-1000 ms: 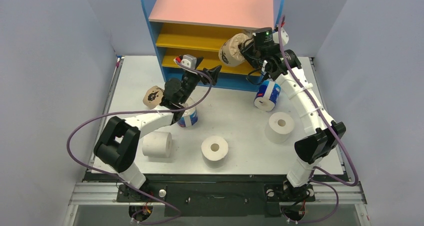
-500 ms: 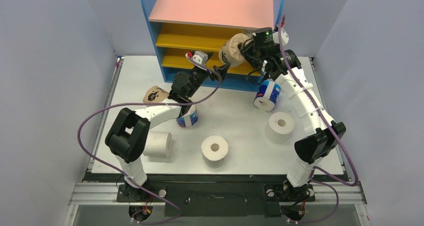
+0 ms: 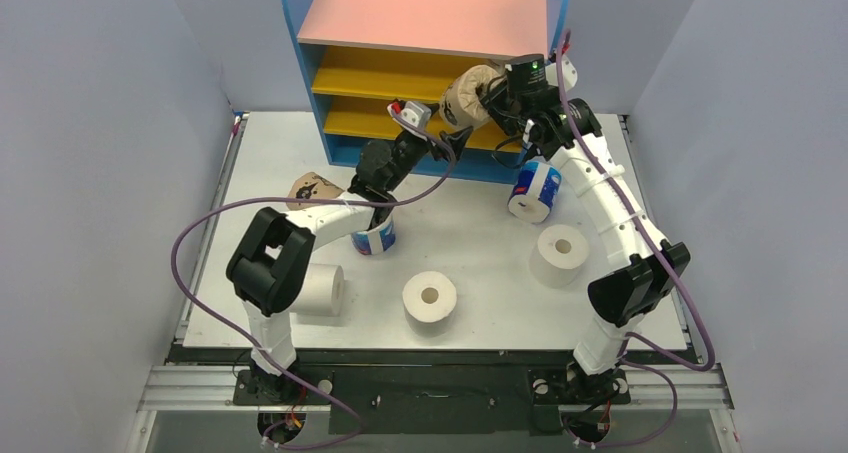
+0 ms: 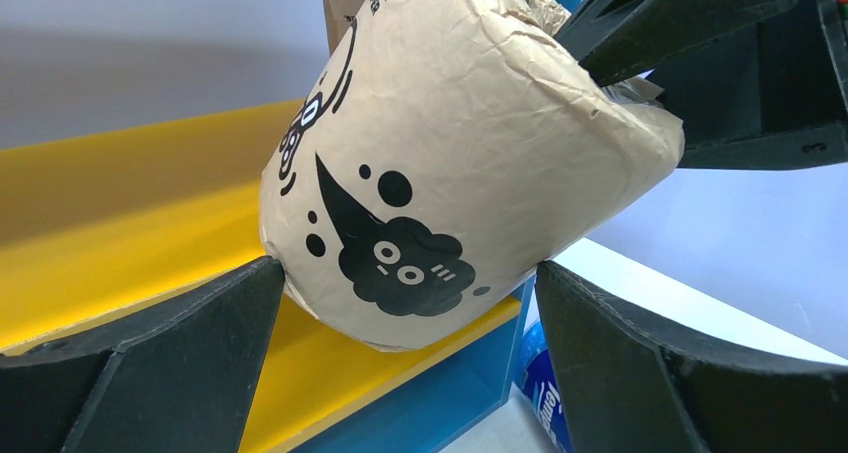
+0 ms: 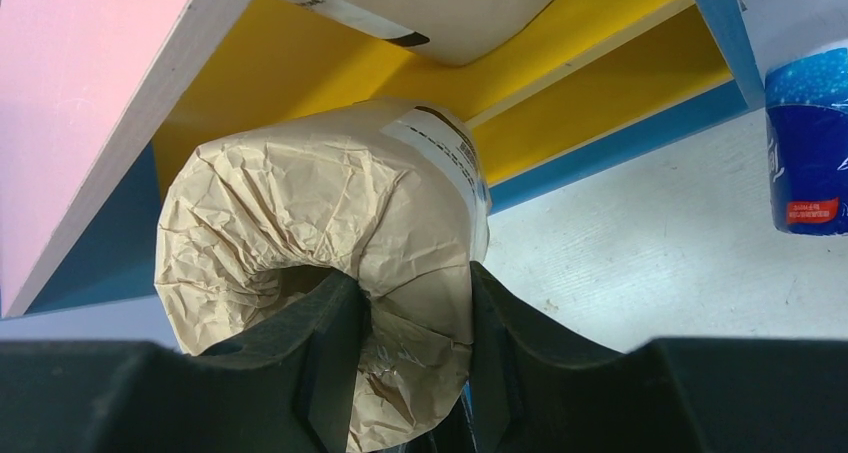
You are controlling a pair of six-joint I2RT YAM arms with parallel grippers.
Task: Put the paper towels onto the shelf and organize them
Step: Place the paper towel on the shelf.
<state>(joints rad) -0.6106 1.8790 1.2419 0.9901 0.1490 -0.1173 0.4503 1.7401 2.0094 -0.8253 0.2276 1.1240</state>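
**Tan roll held at the shelf front, between both grippers**

The right gripper is clamped on a tan roll, with its fingers pinching the crumpled end by the core. The roll hangs off the worktop, just in front of the shelf. It is level with the yellow boards and towards the shelf's right side.

The left gripper is spread wide, with a fingertip on either side of the same roll. I cannot tell whether the fingertips touch it.

Inside the shelf, a second tan roll lies on a yellow board.

On the worktop in front of the shelf:
- A third tan roll lies off the shelf's left corner.
- A blue-and-white roll stands under the left arm.
- Another blue-and-white roll lies near the shelf's right corner.
- Farther from the shelf are the left white roll, the middle white roll and the right white roll.
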